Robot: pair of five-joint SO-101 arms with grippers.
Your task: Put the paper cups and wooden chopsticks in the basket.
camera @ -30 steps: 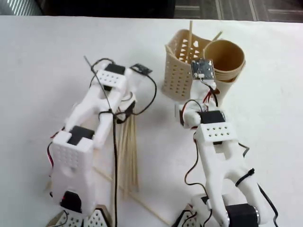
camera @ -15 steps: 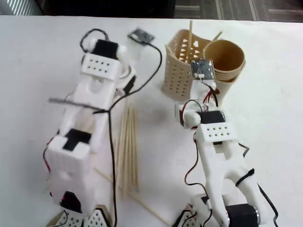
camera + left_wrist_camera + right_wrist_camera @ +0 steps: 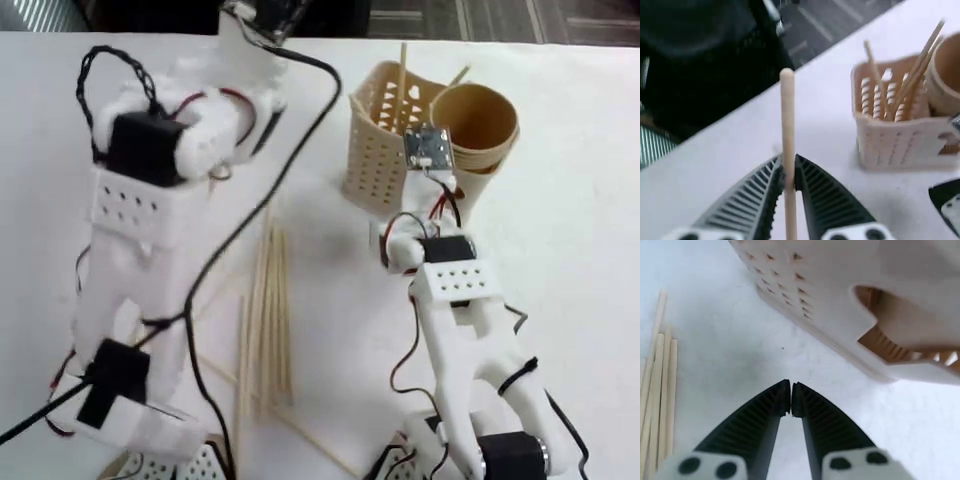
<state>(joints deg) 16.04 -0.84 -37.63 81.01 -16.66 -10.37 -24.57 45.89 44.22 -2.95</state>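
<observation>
Wooden chopstick (image 3: pixel 787 130) stands upright, pinched by the left gripper (image 3: pixel 789 175), left of the basket (image 3: pixel 375 160) in the high view's upper middle. Thinly held, it may pivot and miss the rim. Right gripper (image 3: pixel 790 399) closed, empty.

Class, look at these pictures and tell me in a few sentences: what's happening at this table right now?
The left gripper is shut on one wooden chopstick, held up off the table. The basket already has a few chopsticks standing in it, with the stack of paper cups in there beside them. The right gripper is shut and empty, low by the basket. More loose chopsticks lie on the table.
</observation>
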